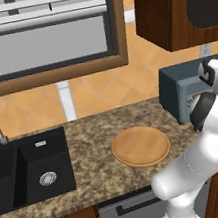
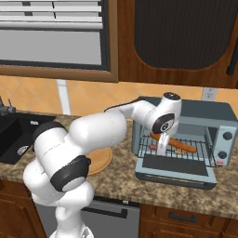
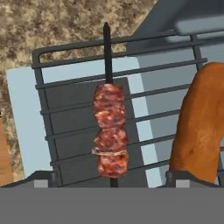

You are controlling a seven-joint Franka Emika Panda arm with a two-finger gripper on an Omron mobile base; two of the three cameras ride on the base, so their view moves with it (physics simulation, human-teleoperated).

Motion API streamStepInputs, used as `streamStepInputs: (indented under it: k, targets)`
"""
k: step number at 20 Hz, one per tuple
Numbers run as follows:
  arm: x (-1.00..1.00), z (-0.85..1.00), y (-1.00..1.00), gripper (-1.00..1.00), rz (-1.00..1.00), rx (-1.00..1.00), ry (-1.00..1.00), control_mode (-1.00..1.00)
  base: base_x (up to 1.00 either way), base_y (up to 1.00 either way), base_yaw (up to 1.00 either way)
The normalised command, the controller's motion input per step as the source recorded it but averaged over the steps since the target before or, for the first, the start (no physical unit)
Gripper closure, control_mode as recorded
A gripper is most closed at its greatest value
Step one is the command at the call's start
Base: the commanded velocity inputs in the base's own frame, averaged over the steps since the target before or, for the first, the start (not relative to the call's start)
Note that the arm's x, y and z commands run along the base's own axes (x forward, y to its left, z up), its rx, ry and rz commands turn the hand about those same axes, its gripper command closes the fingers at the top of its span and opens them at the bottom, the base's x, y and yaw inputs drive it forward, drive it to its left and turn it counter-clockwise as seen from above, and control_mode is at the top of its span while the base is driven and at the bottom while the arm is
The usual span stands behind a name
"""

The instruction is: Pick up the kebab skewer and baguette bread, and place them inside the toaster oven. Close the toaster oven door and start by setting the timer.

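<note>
Kebab skewer (image 3: 110, 131) lies on rack beside baguette bread (image 3: 199, 127).

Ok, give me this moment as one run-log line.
thin dark skewer with reddish-brown meat chunks: on wire rack | thick orange-brown loaf: on rack beside it | blue-grey drop-down door: open | jaws: open, holding nothing

kebab skewer (image 3: 110, 131): thin black stick, mottled reddish-brown meat chunks
baguette bread (image 3: 199, 127): orange-brown crust
toaster oven (image 2: 186, 135): blue-grey shell, dark wire rack (image 3: 70, 127)
toaster oven door (image 2: 175, 169): blue-grey frame, dark window
surface (image 1: 93, 149): speckled brown-tan granite
round board (image 1: 140, 146): light wood
sink (image 1: 30, 168): black
cabinets (image 1: 173, 3): dark reddish wood
</note>
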Motion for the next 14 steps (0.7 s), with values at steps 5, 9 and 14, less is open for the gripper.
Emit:
streamStepInputs:
  k: [5,9,14]
  targets:
    - [-0.60,0.44,-0.03,-1.00,-0.08,0.09,0.01,-1.00,0.00,0.00,0.00]
    - [-0.72,0.07,0.09,-1.00,-0.42,0.09,0.04,-1.00,0.00,0.00,0.00]
    - [-0.56,-0.02,-0.06,-1.00,-0.73,0.03,0.13,-1.00,0.00,0.00,0.00]
